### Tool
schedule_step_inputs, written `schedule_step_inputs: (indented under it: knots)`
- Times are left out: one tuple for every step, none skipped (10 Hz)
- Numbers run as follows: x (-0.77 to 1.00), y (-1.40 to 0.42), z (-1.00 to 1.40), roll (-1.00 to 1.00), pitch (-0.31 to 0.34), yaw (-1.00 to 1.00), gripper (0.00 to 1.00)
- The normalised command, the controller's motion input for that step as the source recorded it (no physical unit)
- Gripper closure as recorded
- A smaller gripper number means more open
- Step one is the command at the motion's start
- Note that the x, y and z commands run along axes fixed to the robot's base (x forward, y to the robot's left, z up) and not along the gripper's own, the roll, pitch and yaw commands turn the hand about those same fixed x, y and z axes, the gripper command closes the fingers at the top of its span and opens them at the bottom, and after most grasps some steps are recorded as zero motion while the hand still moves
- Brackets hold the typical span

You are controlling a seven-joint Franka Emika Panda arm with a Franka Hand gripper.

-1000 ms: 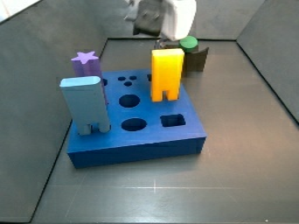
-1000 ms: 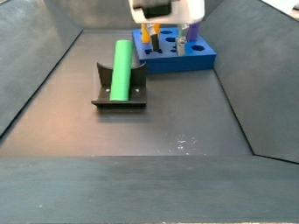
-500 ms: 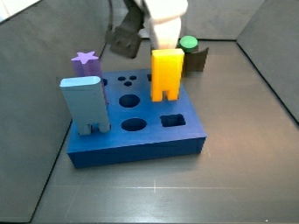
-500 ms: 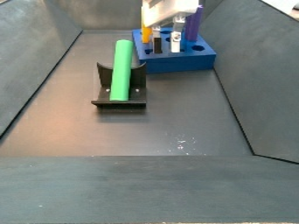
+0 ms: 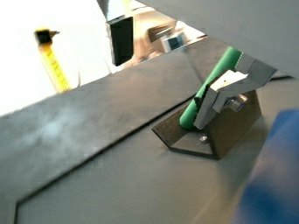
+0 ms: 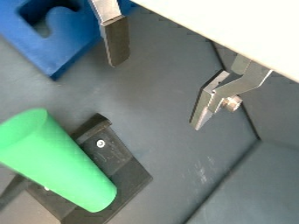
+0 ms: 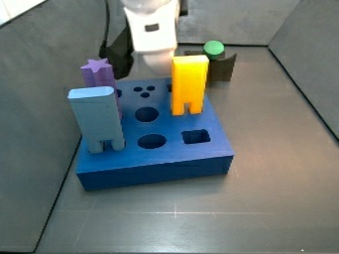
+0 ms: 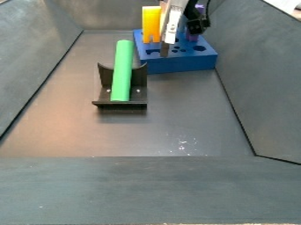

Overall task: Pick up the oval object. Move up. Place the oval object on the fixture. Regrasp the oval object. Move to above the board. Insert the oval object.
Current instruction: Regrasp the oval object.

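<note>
Setting is a robotics test cell — a lab bench enclosure, not a home or shop. Evidence: a dark grey floor (image 8: 177, 123) boxed in by sloped grey walls (image 8: 41, 66); a bright-blue board (image 7: 159, 149) with shaped holes and coloured test pieces; the fixture (image 8: 118, 95) on a base plate; the gripper (image 6: 158, 74) hanging open above the floor.

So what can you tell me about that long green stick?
The green stick is a plain, smooth, plastic-looking rod with flat ends. It lies tilted along the dark fixture, its lower end near the base plate and its upper end leaning on the bracket. Only the fixture touches it. The claw is open with nothing between its fingers, and in a side view it hangs by the blue board, away from the stick.
</note>
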Motion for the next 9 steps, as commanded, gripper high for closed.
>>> schedule_step_inputs:
  knots:
    - [0.04, -0.01, -0.02, 0.38, 0.725, -0.26, 0.0]
    - [0.05, -0.01, -0.02, 0.32, 0.724, -0.12, 0.0]
    - [0.06, -0.03, -0.02, 0.24, 0.687, 0.13, 0.0]
    - [0.06, -0.04, -0.01, 0.2, 0.646, 0.26, 0.0]
    - [0.07, -0.04, -0.01, 0.16, 0.534, 0.39, 0.0]
    - [0.07, -0.04, -0.01, 0.14, 0.456, 0.43, 0.0]
    - [0.06, -0.04, -0.01, 0.12, 0.253, 0.48, 0.0]
    - [0.06, -0.04, -0.01, 0.11, 0.181, 0.48, 0.0]
    - [0.06, -0.04, 0.0, 0.08, 0.055, 0.42, 0.0]
